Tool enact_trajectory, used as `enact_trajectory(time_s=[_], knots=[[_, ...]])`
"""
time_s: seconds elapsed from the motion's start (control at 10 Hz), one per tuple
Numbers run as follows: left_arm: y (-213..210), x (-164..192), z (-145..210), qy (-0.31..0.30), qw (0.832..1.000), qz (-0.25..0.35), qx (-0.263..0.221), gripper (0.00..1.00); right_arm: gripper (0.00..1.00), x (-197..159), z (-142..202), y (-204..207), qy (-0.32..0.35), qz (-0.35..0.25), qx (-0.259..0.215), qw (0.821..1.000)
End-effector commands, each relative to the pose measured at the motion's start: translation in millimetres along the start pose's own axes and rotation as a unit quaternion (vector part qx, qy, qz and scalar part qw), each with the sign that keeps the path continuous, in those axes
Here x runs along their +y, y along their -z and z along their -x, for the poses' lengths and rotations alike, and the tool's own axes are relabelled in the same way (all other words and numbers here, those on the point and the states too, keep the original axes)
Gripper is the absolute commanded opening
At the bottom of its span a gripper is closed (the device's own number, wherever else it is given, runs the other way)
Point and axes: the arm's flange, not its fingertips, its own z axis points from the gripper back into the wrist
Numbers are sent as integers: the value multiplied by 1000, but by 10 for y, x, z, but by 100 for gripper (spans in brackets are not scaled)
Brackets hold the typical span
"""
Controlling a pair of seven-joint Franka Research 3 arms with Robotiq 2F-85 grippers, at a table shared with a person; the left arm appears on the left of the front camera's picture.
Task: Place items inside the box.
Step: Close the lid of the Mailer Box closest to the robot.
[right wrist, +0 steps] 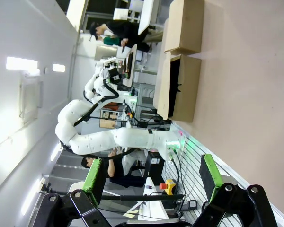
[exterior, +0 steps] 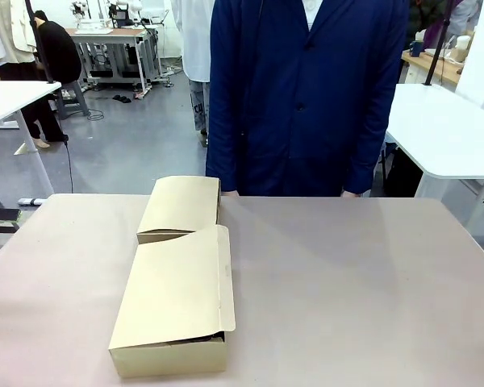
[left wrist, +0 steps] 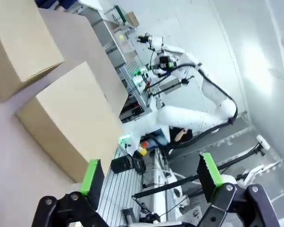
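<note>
two kraft cardboard boxes lie on the counter [exterior: 371,290], left of its middle. the near box [exterior: 177,302] sits toward the counter's near edge, flap lowered, a dark gap showing at its near end. the far box [exterior: 181,208] lies just behind it, toward the far edge, where a person in a navy coat [exterior: 306,97] stands. the left tool [left wrist: 149,182] has its green pads spread apart and empty; both boxes lie ahead of it, close together. the right tool [right wrist: 151,177] is likewise spread and empty, with the boxes far ahead across the counter.
</note>
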Motion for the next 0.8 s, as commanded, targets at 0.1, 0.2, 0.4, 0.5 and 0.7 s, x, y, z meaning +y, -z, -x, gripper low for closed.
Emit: enact_trajectory(time_s=[0.1, 0.2, 0.4, 0.5, 0.7], knots=[[169, -161, 94, 56, 998, 1, 29, 100, 100, 53, -18, -10, 3, -6, -4, 1000], [169, -161, 94, 56, 998, 1, 29, 100, 100, 53, -18, -10, 3, -6, -4, 1000], [169, -161, 94, 56, 998, 1, 29, 100, 100, 53, -18, -10, 3, -6, -4, 1000], [169, -161, 94, 56, 998, 1, 29, 100, 100, 53, -18, -10, 3, -6, -4, 1000], [169, -161, 94, 56, 998, 1, 29, 100, 100, 53, -18, -10, 3, -6, -4, 1000]])
